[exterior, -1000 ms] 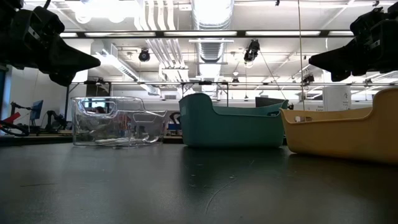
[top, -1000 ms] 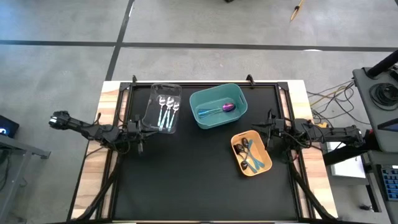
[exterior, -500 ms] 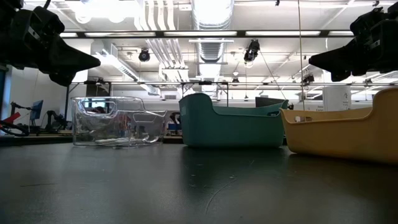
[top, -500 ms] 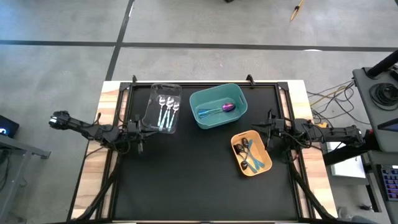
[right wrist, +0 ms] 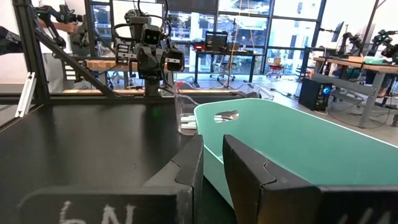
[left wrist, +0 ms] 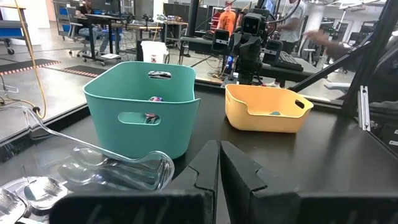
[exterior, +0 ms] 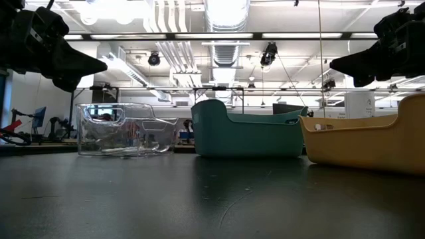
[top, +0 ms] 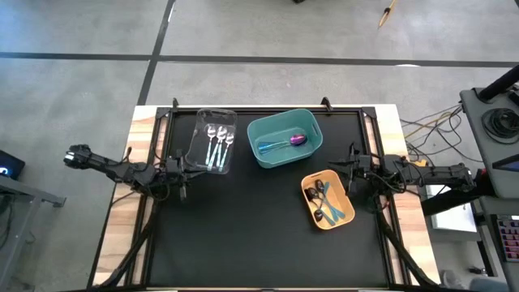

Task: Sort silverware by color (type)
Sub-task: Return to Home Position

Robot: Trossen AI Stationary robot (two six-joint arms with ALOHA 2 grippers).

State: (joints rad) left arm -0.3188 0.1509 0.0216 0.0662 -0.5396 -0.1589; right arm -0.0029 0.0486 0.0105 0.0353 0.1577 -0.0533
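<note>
Shiny silver spoons (top: 216,143) lie in the clear bin (top: 203,150) at the far left. Iridescent purple-blue spoons (top: 297,140) lie in the teal bin (top: 284,122) at the far middle. Dark utensils with teal handles (top: 327,203) lie in the orange bin (top: 310,212) on the right. My left gripper (top: 186,169) hangs level and shut at the table's left edge, near the clear bin's near end, its fingers together (left wrist: 219,163). My right gripper (top: 347,172) hangs level at the right edge, beside the orange bin. A narrow gap shows between its fingers (right wrist: 213,163), with nothing in it.
A black mat (top: 243,235) covers the table, bare across its near half. Black frame rails (top: 154,138) run along both sides. In the low view the clear bin (exterior: 126,129), teal bin (exterior: 246,133) and orange bin (exterior: 365,143) stand in a row. People and lab benches show beyond the table.
</note>
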